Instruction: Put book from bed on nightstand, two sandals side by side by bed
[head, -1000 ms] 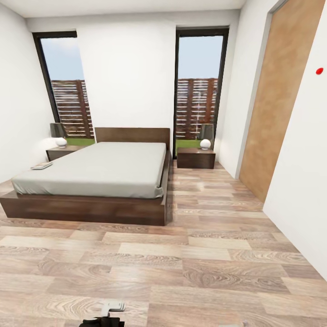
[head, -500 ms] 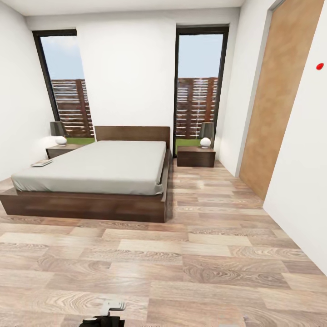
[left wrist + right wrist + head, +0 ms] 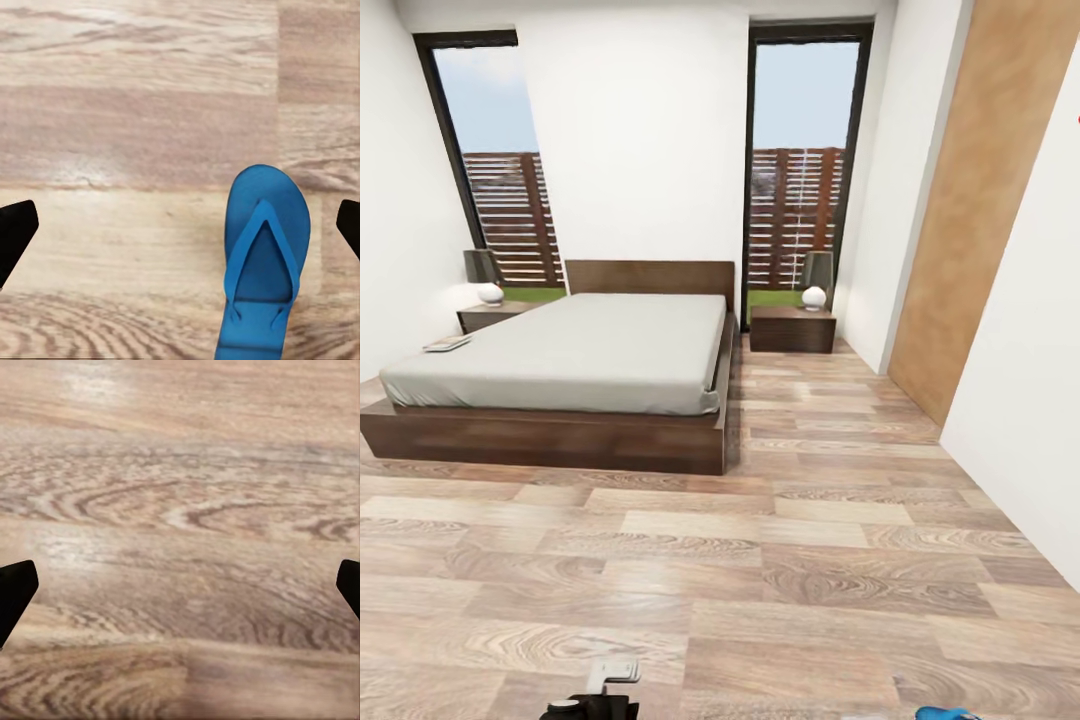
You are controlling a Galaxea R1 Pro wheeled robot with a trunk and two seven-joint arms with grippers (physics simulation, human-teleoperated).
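You are looking into the bedroom point(image 3: 640, 150) from the doorway side, with the bed point(image 3: 560, 440) ahead and to the left on the plank floor point(image 3: 760, 560). The book point(image 3: 447, 343) lies flat on the grey mattress at the bed's far left edge, nearer the foot end; its cover is too small to read from here. One nightstand point(image 3: 792, 330) stands to the right of the headboard, carrying a lamp point(image 3: 816, 280), and the other nightstand point(image 3: 490, 316) sits behind the bed's left corner with its own lamp point(image 3: 485, 275). Two tall windows point(image 3: 800, 170) flank the wall behind the headboard, and a wooden door point(image 3: 975, 200) fills the right wall.

Your left gripper point(image 3: 180, 229) is spread wide, its dark fingertips point(image 3: 15, 232) at the two edges of the wrist view, holding nothing. Below it one blue sandal point(image 3: 262, 259) lies flat on the floor, strap side up, nearer one fingertip than the other. A sliver of blue point(image 3: 945, 714) at the lower edge of the head view is probably the second sandal.

Your right gripper point(image 3: 180, 589) is equally wide open and empty above bare planks.
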